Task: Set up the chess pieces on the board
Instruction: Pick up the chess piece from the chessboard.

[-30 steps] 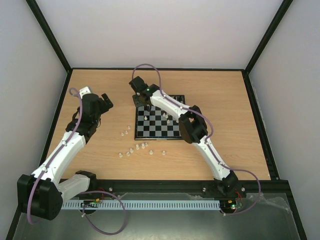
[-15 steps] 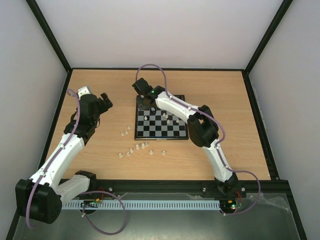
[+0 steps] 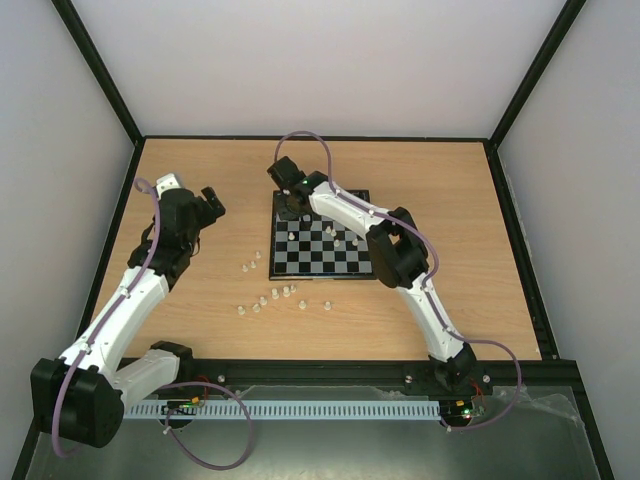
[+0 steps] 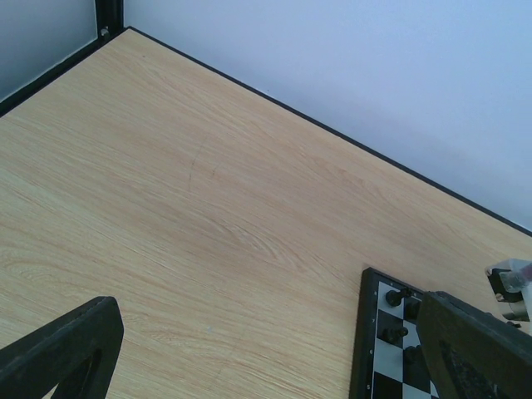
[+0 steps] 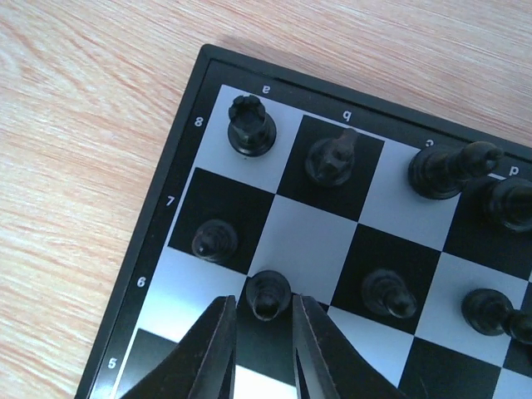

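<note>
Whitish chess pieces (image 3: 272, 297) lie scattered on the wooden table (image 3: 450, 220), just off the near-left corner of the board (image 3: 305, 262). We count three close to its left edge and a looser row nearer the arm bases. A few more whitish figures stand on squares in the board's right half, partly masked by the right arm (image 3: 400, 255). The board itself lies flat at mid-table.

Overhead view: the right gripper (image 3: 292, 205) hangs over the far-left corner of the board. Right wrist view: its two fingers (image 5: 218, 353) stand close on either side of a black pawn (image 5: 268, 293), one file in from the numbered edge. Only a sliver of space shows on each side, and we cannot tell whether the pads press the pawn. Beyond it we see a black rook (image 5: 251, 125) on the corner square, then a black knight (image 5: 332, 156) and a black bishop (image 5: 445, 169) along the same rank.

The left gripper (image 3: 208, 203) is poised above bare table well left of the board. Its jaws are spread wide with nothing between them. In the left wrist view, we see the board's corner at lower right.
</note>
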Robot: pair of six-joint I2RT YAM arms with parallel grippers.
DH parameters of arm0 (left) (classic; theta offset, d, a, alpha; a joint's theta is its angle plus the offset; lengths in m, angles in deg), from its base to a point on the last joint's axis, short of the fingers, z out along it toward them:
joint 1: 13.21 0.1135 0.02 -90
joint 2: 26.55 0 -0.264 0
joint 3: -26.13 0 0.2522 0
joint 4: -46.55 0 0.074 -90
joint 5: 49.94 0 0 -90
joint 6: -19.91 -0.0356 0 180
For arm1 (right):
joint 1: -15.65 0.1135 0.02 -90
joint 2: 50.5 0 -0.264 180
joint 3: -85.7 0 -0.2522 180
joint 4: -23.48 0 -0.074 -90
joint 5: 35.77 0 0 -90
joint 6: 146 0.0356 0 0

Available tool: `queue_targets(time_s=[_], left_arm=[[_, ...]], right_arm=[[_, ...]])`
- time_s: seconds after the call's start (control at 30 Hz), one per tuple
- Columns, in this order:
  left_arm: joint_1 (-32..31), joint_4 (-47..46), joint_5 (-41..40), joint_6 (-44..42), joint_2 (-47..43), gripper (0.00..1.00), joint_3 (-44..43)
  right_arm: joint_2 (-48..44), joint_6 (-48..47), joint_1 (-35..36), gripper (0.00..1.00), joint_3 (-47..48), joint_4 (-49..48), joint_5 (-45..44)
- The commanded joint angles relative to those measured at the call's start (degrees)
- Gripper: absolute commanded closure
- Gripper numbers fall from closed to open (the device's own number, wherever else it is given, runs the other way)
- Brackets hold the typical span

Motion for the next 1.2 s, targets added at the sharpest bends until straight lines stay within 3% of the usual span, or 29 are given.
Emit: queue_targets(time_s=[0.0, 0.6, 0.67, 0.77, 0.87, 1.17], left_arm=[[0.33, -0.21, -0.28, -0.18, -0.02, 0.01, -0.21], [0.34, -0.77, -0.34, -0.23, 0.58, 0.01, 0.25], [0.31, -0.89, -0.33, -0.2, 0.61, 0.01, 0.35], [0.31, -0.9, -0.33, -0.17, 0.73, 0.01, 0.42], [0.31, -0.89, -0.32, -0.13, 0.74, 0.0, 0.49], [0.34, -0.93, -0.41, -0.09, 0.53, 0.0, 0.73]], right_arm=[[1.74, 0.35, -0.46, 0.8, 2.91, 2.83, 0.16], [3.7, 0.09, -1.42, 0.85, 4.99, 3.15, -0.7], [3.64, -0.14, -1.42, 0.83, 4.96, 3.07, -0.13], [3.25, -0.09, -1.4, 0.73, 4.42, 3.04, 0.62], [2.14, -0.16, -1.46, 0.71, 2.51, 1.84, 0.71], [2.71, -0.18, -1.45, 0.86, 2.56, 2.19, 0.3]])
